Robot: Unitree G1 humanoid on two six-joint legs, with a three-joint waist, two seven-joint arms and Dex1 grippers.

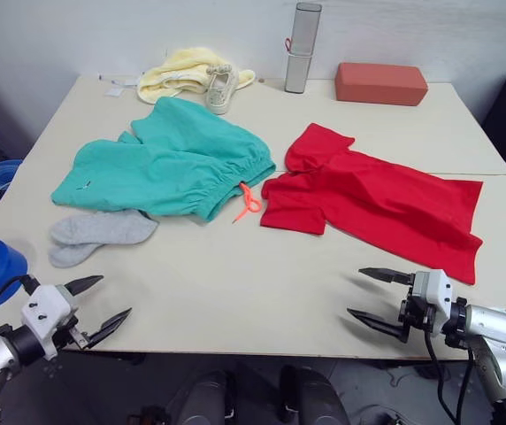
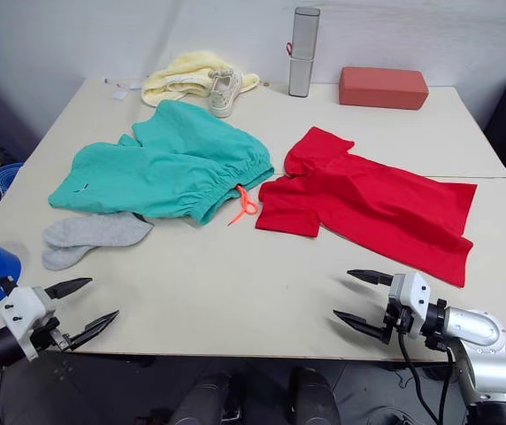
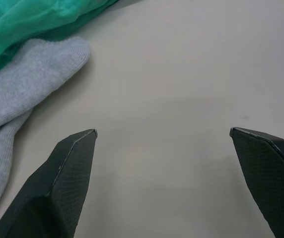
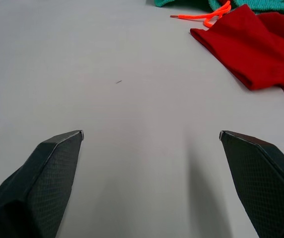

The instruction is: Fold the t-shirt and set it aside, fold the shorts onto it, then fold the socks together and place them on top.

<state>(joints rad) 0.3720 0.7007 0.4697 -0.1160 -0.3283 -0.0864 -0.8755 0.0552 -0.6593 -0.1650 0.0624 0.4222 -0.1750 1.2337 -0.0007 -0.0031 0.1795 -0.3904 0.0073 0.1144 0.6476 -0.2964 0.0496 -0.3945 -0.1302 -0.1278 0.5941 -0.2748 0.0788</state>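
both jaws stand released and empty over the near edge of the desk (image 1: pixel 235 301). the right gripper (image 1: pixel 379 302) is the nearer to the t-shirt (image 1: pixel 377 199), which lies ahead of it, flat and unfolded, its long axis slanting from the collar near mid-desk down to the hem at the right. the left gripper (image 1: pixel 99 305) faces the socks (image 1: pixel 94 235), with the shorts (image 1: pixel 164 159) beyond.
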